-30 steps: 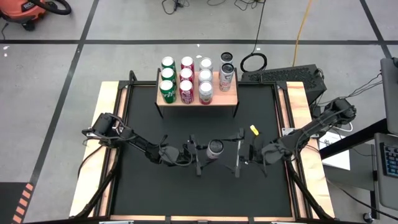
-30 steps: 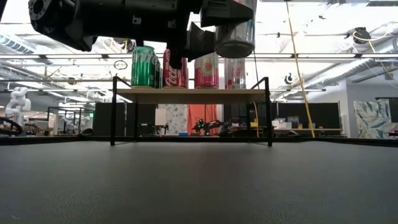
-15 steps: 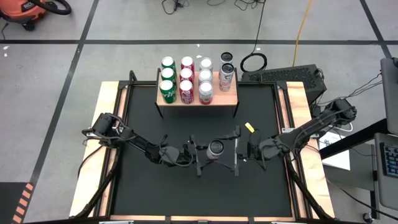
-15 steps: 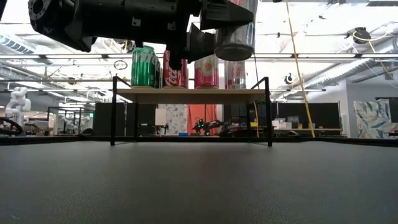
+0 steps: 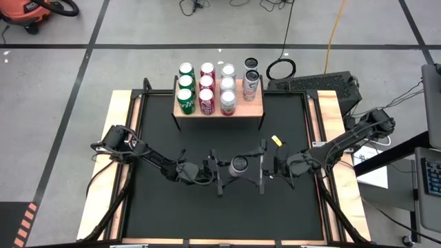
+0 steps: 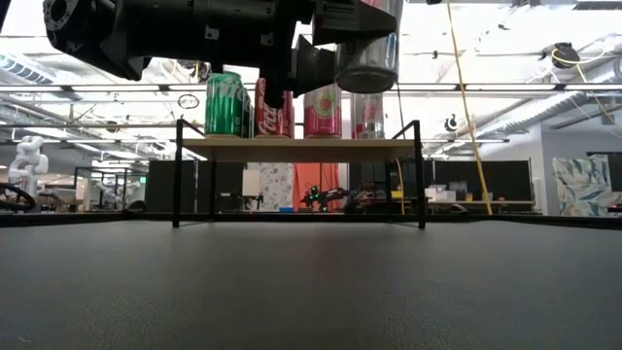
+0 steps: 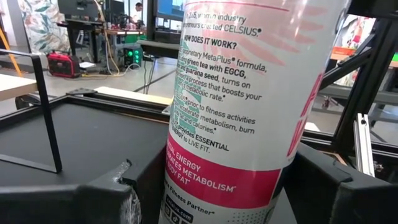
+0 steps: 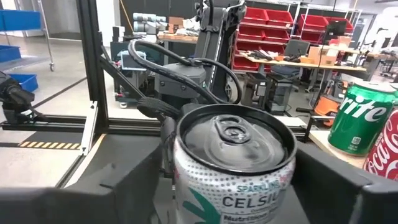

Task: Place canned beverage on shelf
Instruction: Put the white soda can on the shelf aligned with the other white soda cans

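I am pinching the white-and-pink Celsius can (image 5: 240, 164) in my left gripper (image 5: 222, 171), handing over; my right gripper (image 5: 261, 167) is flanking it, spread; the wood-topped shelf (image 5: 256, 105) is waiting.

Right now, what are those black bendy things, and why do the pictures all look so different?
They are two robot arms at a table. One camera looks down from above, one sits low on the table, and one rides on each wrist. The left gripper holds a Celsius can up in the air, and the right gripper has its fingers around the same can. Behind them a small wooden shelf carries Sprite, Coca-Cola and Celsius cans. A small yellow thing is on the right arm.
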Available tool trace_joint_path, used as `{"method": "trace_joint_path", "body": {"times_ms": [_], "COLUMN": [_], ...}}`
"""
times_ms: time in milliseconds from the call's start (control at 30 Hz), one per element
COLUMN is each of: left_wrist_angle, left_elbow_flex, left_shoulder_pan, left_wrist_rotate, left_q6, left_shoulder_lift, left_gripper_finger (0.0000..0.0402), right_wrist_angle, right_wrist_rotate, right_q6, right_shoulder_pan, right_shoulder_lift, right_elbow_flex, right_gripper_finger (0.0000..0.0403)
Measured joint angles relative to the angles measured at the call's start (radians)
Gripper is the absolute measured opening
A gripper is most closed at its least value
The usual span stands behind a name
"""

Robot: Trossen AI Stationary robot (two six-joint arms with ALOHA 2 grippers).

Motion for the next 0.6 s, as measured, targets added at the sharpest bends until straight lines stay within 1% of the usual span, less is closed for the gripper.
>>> {"method": "trace_joint_path", "body": {"times_ms": [133,300,400,533,600], "left_wrist_angle": [-0.001,-0.005,-0.016,-0.025,-0.025], "left_elbow_flex": [0.0,0.0,0.0,0.0,0.0], "left_shoulder_pan": [-0.001,0.0,0.0,0.0,-0.003], "left_wrist_rotate": [0.001,0.001,0.002,0.002,0.002], "left_q6": [0.0,0.0,0.0,0.005,0.022], "left_shoulder_lift": [0.0,0.0,0.0,0.0,0.0], "left_gripper_finger": [0.0252,0.0252,0.0252,0.0253,0.0261], "right_wrist_angle": [-0.007,-0.02,-0.024,-0.028,-0.031], "right_wrist_rotate": [0.001,0.0,0.0,0.0,-0.001], "right_q6": [0.0,-0.002,-0.006,-0.014,-0.019], "right_shoulder_pan": [-0.002,-0.007,-0.007,-0.007,-0.007], "right_shoulder_lift": [0.0,0.0,0.0,0.0,0.0], "right_elbow_flex": [0.0,0.0,0.0,0.0,0.0], "right_gripper_finger": [0.0265,0.0233,0.0227,0.023,0.0231]}}
